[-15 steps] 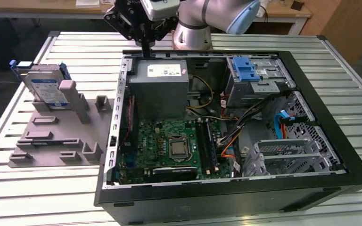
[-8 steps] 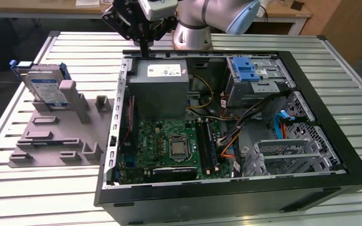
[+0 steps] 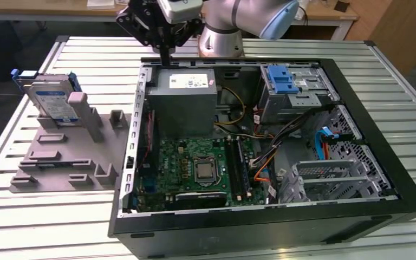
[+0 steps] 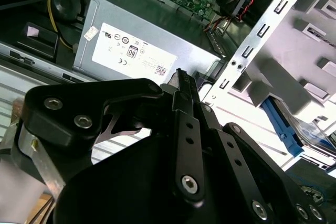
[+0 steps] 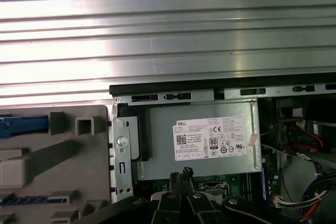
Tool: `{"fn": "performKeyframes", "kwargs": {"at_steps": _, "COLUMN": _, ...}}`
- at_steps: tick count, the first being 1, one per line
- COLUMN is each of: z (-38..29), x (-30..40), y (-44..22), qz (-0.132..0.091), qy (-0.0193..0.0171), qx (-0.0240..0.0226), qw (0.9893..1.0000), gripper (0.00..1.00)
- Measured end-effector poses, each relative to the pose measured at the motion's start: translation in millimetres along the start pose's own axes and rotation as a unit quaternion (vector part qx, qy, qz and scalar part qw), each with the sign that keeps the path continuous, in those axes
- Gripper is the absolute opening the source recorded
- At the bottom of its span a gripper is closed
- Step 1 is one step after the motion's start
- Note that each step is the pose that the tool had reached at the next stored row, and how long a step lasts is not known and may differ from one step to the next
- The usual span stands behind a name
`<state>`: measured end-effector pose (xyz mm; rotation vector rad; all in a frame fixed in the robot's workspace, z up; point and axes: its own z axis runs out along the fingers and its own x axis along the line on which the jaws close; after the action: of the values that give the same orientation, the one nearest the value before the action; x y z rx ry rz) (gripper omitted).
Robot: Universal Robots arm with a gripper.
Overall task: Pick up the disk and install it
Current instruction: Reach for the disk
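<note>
Presently your gripper [image 3: 164, 59] hangs at the upper centre of the exterior view, over the far rim of the open computer case [image 3: 266, 230]. Its jaws are closed and grip nothing. In the second wrist view the black fingertips [image 4: 181, 85] meet in a single narrow point. Just beside that point lies the grey power supply box [image 3: 186, 105] with its white sticker. The disk [image 3: 52, 100] stands on edge at the exterior view's left, outside the case and well apart from the gripper. It is slotted upright into a grey fixture [image 3: 63, 157] on the slatted metal table [image 3: 85, 49], with its white-and-blue label towards the camera. Inside the case, note the green motherboard [image 3: 193, 168] at lower centre. The blue latch [image 3: 284, 80] is on the drive cage at upper right.
</note>
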<state>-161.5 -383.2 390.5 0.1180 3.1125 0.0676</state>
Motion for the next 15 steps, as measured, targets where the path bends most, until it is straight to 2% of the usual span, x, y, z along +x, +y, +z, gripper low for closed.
{"fn": "performKeyframes", "kwargs": {"at_steps": 6, "z": 0.0, "x": 1.8, "y": 0.1, "qz": 0.000, "qy": 0.0000, "qx": 0.0000, "qw": 1.0000, "gripper": 0.11}}
{"fn": "performKeyframes", "kwargs": {"at_steps": 8, "z": 0.1, "x": 6.1, "y": 0.1, "qz": 0.000, "qy": 0.0000, "qx": 0.0000, "qw": 1.0000, "gripper": 0.11}}
{"fn": "performKeyframes", "kwargs": {"at_steps": 15, "z": 0.1, "x": 7.5, "y": 0.2, "qz": 0.000, "qy": 0.0000, "qx": 0.0000, "qw": 1.0000, "gripper": 0.11}}
